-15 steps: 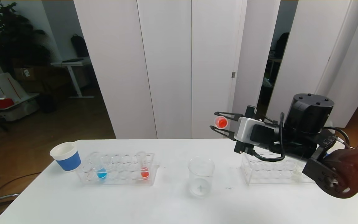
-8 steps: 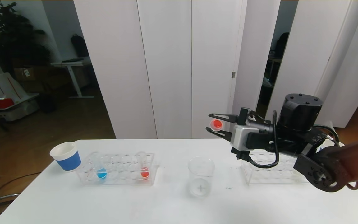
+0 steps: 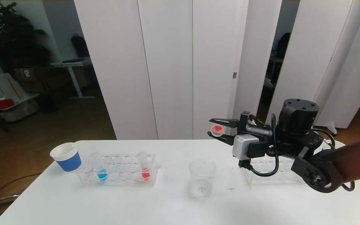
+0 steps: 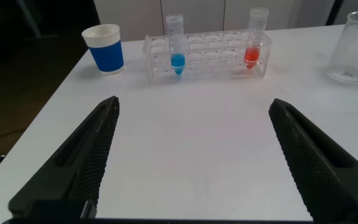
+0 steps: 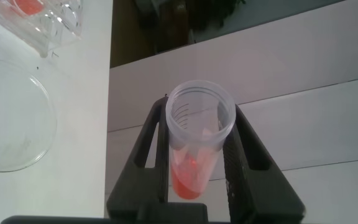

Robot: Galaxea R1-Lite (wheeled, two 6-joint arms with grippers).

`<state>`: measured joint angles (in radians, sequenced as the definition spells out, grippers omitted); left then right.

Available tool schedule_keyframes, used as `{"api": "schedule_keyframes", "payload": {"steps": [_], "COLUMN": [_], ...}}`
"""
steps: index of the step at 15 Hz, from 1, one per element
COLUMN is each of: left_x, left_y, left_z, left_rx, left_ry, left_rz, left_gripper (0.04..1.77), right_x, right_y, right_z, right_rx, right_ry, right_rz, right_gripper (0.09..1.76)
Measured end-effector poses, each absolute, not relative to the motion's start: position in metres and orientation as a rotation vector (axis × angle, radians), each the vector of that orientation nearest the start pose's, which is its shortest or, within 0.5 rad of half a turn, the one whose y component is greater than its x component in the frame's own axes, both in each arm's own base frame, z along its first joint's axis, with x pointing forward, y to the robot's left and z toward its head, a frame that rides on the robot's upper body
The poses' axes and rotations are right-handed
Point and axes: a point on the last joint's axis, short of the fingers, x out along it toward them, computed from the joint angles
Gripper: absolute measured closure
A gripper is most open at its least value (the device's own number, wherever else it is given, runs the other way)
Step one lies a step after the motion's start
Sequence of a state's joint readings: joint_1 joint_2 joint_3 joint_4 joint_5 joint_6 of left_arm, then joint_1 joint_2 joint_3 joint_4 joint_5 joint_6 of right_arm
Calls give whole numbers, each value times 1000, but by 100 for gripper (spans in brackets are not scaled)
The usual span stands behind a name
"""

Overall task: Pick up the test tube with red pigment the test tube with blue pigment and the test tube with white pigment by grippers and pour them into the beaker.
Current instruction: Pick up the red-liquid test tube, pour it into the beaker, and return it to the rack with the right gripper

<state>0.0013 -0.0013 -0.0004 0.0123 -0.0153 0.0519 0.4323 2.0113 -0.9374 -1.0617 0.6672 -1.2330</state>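
Right hand (image 3: pixel 218 131) clenched on red-pigment tube (image 3: pixel 217 129), raised above tabletop (image 3: pixel 167 206) beyond beaker (image 3: pixel 202 177); left hand (image 4: pixel 191 155) released, low over tabletop

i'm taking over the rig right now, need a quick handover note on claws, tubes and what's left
Right claw: shut on the red tube, held tilted above the table, up and right of the beaker.
Left claw: open, empty, low over the table near the left rack.
Blue tube and a second red tube stand in the left rack.
Beaker looks empty; nothing poured yet.
Left: pour red, then blue and white. No white tube visible.
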Motion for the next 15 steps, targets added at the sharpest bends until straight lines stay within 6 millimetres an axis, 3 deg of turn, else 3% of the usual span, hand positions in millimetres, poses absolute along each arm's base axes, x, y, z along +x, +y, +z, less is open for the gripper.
{"api": "schedule_keyframes", "payload": {"steps": [15], "left_x": [-23], "left_y": [0], "left_z": [74], "left_rx": [52], "left_ry": [11], "left_rz": [-14], "left_gripper": [9], "right_x": [343], "right_y": [177], "right_z": [141], "right_rx": [-1260], "right_ry": [-718], "right_rz": [915], "right_gripper": [127]}}
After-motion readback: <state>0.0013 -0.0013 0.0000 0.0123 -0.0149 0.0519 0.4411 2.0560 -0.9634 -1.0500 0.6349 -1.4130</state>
